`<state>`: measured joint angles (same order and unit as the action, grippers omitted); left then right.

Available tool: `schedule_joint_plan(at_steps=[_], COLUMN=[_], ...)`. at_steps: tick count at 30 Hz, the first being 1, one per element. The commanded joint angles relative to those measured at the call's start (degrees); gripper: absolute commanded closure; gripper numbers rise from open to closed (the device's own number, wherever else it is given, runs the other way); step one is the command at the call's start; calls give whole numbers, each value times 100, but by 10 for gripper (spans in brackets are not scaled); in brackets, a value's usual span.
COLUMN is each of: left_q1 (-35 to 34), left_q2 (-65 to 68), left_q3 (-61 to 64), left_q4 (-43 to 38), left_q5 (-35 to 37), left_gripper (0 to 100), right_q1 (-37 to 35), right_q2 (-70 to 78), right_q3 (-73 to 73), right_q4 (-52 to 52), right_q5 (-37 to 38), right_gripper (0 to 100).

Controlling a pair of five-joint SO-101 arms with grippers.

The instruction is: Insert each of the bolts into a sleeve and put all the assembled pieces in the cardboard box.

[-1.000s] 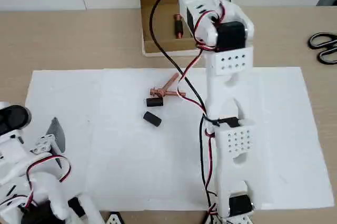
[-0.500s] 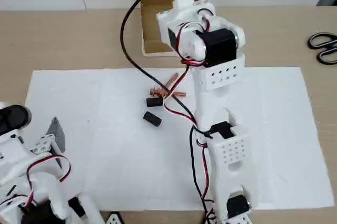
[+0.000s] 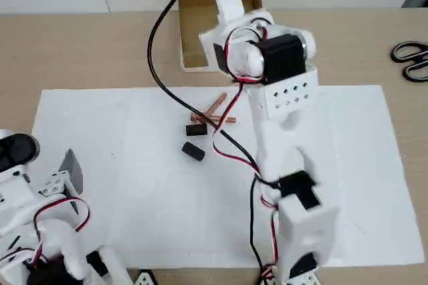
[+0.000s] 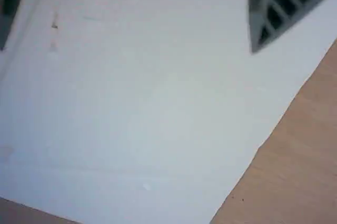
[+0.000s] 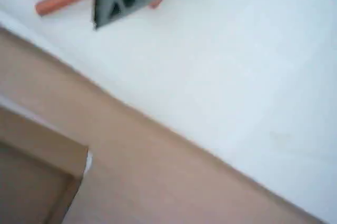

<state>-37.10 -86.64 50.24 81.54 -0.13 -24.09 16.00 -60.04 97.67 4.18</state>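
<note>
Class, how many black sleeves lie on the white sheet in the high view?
2. One sleeve lies beside the copper bolts; the other sleeve lies apart, just below it in the picture. The right arm over the sheet may hide more.

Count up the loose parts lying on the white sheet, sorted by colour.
Black sleeves: 2
Copper bolts: at least 2; they overlap in a small pile, so the exact number is unclear
Total: at least 4
</note>
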Motion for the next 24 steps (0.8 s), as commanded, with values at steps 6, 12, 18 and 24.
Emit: schedule_joint_plan(at_steps=[6,12,18,24], left_q1=[-18,-18,-18,-18], left_q2=[-18,-18,-18,-18], left_q3=[75,75,84,84], left_q4=[9,9,9,9], left_q5=[-35,-35,-35,-35], left_gripper=[720,720,720,720], right_q1=[-620,-1262,-1270,-1305], right_q2=[-2413,-2316,-1991,-1481], right_q3=[4316,5530,5811,5846], right_q4=[-154,-347,-866,-1015], right_q5=[202,229,352,941], right_gripper=[812,811,804,601])
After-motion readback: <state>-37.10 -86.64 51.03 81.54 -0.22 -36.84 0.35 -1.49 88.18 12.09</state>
